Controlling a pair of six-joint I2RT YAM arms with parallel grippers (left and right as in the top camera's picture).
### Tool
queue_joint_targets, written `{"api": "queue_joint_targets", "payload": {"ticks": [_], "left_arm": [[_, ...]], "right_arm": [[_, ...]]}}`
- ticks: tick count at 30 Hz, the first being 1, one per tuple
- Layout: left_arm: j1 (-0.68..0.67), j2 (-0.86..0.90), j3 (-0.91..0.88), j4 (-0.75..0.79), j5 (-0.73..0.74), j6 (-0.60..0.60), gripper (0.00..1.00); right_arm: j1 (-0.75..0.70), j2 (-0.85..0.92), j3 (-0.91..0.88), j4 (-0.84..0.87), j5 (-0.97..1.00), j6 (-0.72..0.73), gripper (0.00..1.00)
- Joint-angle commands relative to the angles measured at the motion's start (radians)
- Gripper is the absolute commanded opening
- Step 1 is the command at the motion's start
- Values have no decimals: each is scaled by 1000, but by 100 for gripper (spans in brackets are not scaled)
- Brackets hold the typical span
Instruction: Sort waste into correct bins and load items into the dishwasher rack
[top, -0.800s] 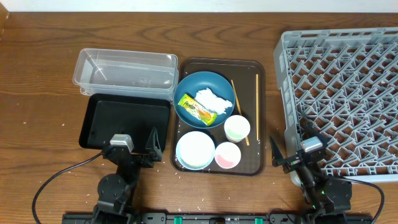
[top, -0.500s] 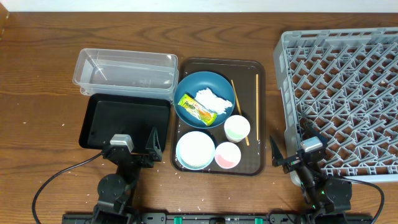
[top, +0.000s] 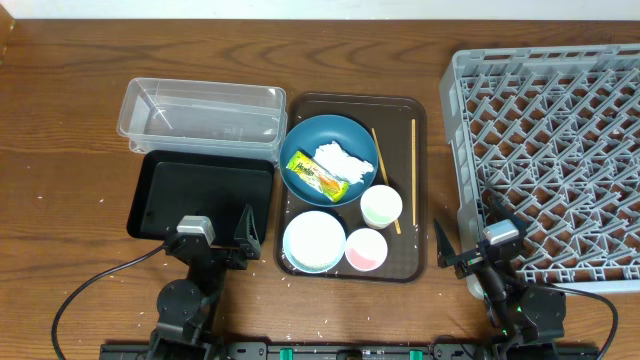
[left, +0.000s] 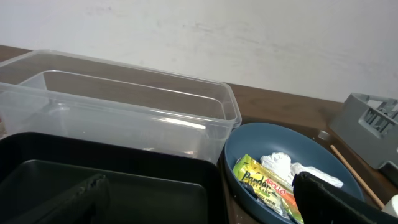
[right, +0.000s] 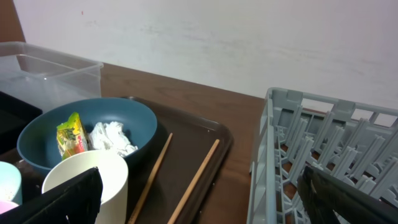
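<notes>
At the near table edge, found left gripper (top: 215, 238) and right gripper (top: 468, 235) spread wide, empty; wrapper (top: 315, 178) and tissue (top: 345, 160) unsorted in the dark-blue bowl (top: 305, 135) on the brown tray (top: 400, 110); judged nothing binned or racked yet.

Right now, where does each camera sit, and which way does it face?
Overhead: above table, straight down on black tray, brown tray, rack; left hand, right hand at bottom.
Left wrist: low by black tray, facing the wall; own fingers below.
Right wrist: low beside rack, facing the wall; own fingers below.
Shared: both wrist views show the dark-blue bowl.
</notes>
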Motion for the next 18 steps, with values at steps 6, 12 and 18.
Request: {"api": "queue_joint_targets", "payload": {"ticks": [6,12,18], "left_arm": [[2,-6,-30,-20,-16,18,96],[2,-6,-30,-18,-4,17,96],[2,-6,-30,-21,-1,18,96]], "right_arm": [[-6,0,-4,0,-4,-10,99],[-6,0,-4,0,-4,-10,99],[-6,0,-4,0,-8,-9,99]]}}
